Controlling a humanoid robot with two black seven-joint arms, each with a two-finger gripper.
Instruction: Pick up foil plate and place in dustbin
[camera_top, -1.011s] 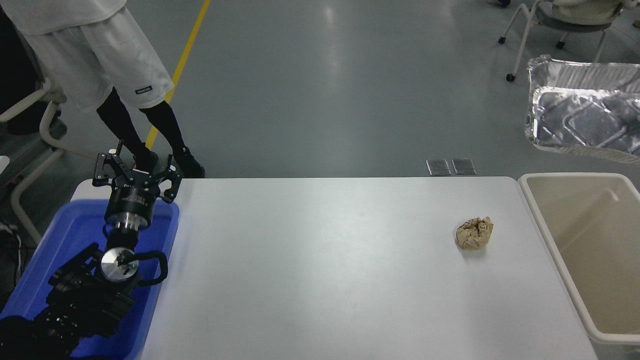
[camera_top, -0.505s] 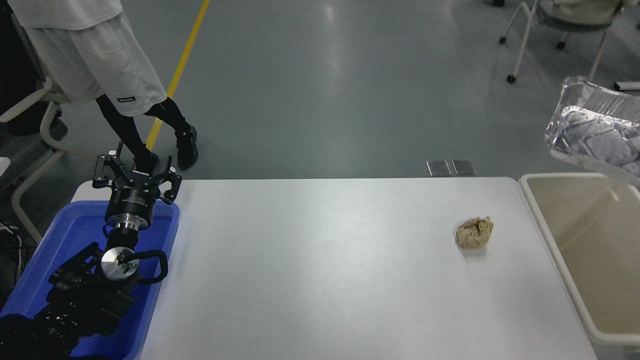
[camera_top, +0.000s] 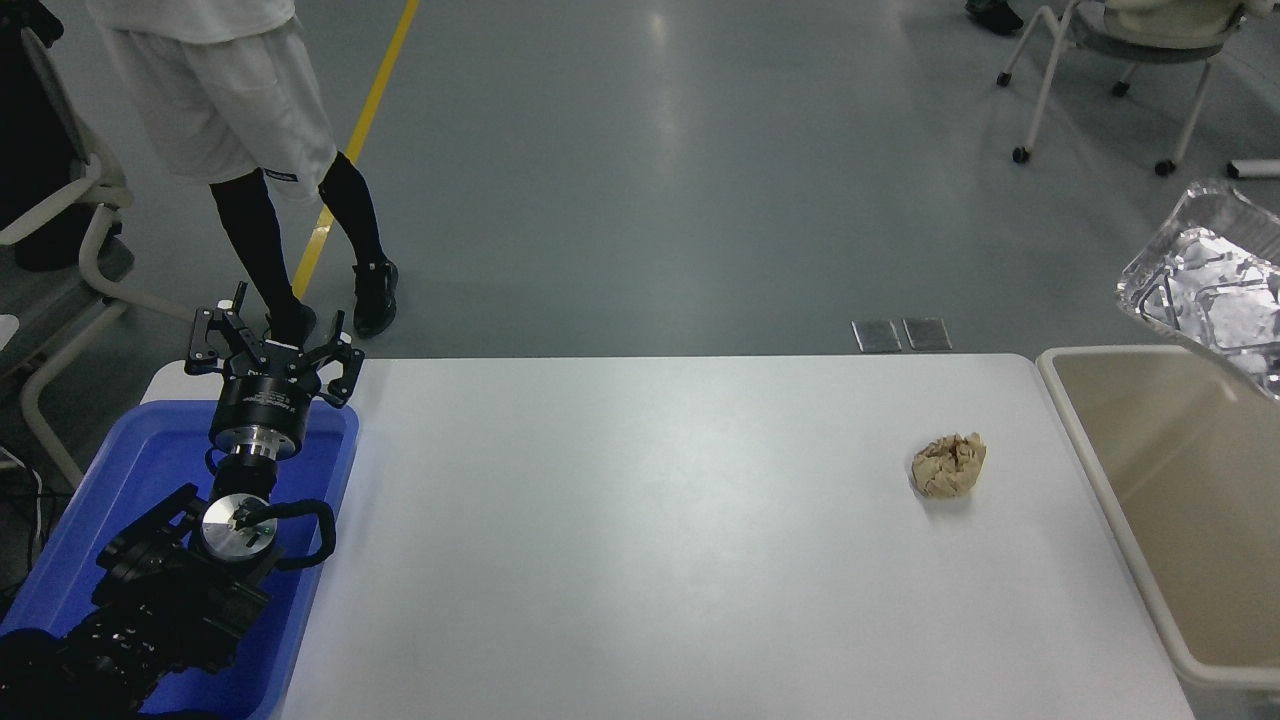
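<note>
My right gripper is out of view past the right edge, so I cannot tell how it grips; the foil plate (camera_top: 1215, 285) hangs tilted in the air over the far end of the dustbin (camera_top: 1095, 470), cut off by the edge. To do this well, I judge I should bring it squarely inside the rim before letting go. My left gripper (camera_top: 272, 345) sits parked, fingers spread, over the blue tub (camera_top: 320, 540). 1 crumpled brown paper ball (camera_top: 949, 465) lies on the white table (camera_top: 640, 540).

Silver foil plate (camera_top: 1215, 290), beige dustbin (camera_top: 1190, 490)
</note>
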